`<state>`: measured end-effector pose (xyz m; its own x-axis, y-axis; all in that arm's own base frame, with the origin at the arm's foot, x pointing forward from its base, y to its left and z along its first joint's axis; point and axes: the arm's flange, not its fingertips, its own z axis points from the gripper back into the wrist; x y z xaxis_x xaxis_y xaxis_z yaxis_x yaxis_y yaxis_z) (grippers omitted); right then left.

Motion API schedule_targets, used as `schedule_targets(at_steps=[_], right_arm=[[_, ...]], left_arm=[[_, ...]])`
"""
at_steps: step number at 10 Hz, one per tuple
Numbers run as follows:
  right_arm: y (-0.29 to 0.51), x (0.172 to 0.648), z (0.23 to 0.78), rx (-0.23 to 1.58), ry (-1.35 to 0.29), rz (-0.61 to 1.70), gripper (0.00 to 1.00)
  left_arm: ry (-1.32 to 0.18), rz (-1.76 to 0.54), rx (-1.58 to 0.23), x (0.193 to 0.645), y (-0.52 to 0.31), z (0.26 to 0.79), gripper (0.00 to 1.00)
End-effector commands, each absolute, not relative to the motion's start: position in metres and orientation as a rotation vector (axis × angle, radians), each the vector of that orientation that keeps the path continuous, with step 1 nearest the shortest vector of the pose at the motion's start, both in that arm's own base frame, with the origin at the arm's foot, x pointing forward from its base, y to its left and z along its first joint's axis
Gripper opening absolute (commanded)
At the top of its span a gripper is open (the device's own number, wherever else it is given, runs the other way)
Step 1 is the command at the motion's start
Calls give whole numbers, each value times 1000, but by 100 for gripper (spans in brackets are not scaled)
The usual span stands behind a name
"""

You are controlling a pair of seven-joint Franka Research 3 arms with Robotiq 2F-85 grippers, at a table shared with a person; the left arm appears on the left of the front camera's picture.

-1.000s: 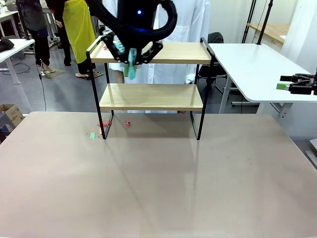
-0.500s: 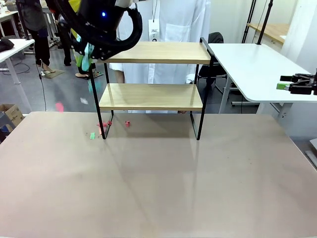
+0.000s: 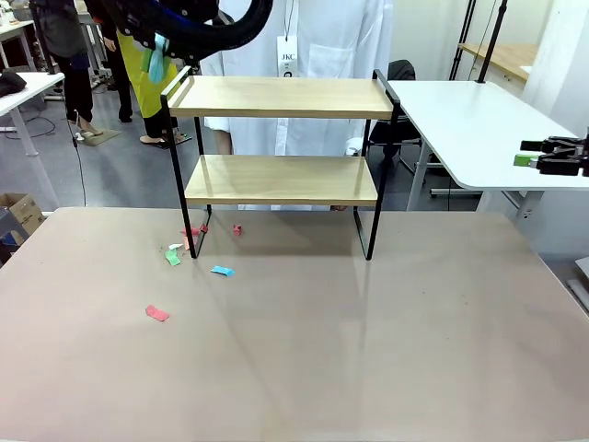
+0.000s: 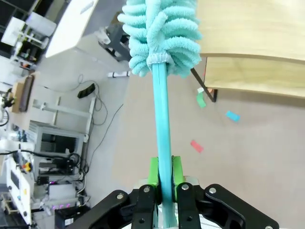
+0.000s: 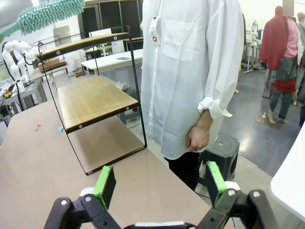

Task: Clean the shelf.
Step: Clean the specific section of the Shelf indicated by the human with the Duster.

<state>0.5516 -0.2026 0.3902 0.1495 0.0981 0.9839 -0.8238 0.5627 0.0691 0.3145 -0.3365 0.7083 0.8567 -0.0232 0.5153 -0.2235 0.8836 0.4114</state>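
Observation:
The shelf [image 3: 281,97] stands at the table's far side, with bare wooden boards above and below. My left gripper [image 3: 158,28] hangs high past the shelf's left end, shut on the handle of a teal duster [image 3: 156,59]. In the left wrist view the green pads [image 4: 153,171] clamp the duster's teal handle [image 4: 161,119] and its fluffy head [image 4: 162,33] lies beside the top board's corner [image 4: 248,28]. My right gripper [image 3: 532,160] stays open at the far right, apart from the shelf [image 5: 93,100]. Between its spread fingers [image 5: 105,183] nothing is held.
Paper scraps lie on the table by the shelf's left leg: red [image 3: 157,313], blue [image 3: 222,271], green [image 3: 172,258] and pink [image 3: 236,229]. A person in a white coat [image 5: 190,71] stands behind the shelf. A white table [image 3: 479,129] is at the right.
My left arm swept the duster leftward across the top board and off its left end. Red, blue and other scraps dropped from the shelf onto the table. The right gripper has not moved.

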Motion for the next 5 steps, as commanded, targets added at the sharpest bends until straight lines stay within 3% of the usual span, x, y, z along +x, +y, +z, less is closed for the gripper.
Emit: schedule_targets(at_steps=[1,4,5], right_arm=[[-201,552,393,724,-1254,759,100],[-201,552,393,724,-1254,759,100],[-201,552,393,724,-1254,759,100]], left_arm=[[-500,138,540,323,-332,696,13],[-500,120,514,323,-334,697,13],[-516,68,417,322,-321,700,13]])
